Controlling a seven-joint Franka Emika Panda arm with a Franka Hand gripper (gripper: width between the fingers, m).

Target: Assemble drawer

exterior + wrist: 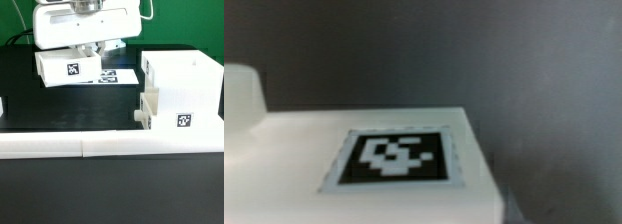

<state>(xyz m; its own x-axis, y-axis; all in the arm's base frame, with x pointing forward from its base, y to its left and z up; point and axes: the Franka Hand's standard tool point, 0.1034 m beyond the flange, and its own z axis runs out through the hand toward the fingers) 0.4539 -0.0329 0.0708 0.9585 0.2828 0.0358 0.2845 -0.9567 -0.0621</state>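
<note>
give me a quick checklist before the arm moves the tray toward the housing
1. Tray off the table, under the gripper: ok, it hangs above the black surface.
2. Grip firm on the tray: cannot tell, the fingers show only in part in the exterior view.
3. Tray level: not ok, it looks slightly tilted in the exterior view.
4. Housing upright: ok, standing against the white bars.
5. Other tray seated in the housing: cannot tell, it sticks out of the housing's side.
6. Tag on the tray readable: ok, though blurred.
</note>
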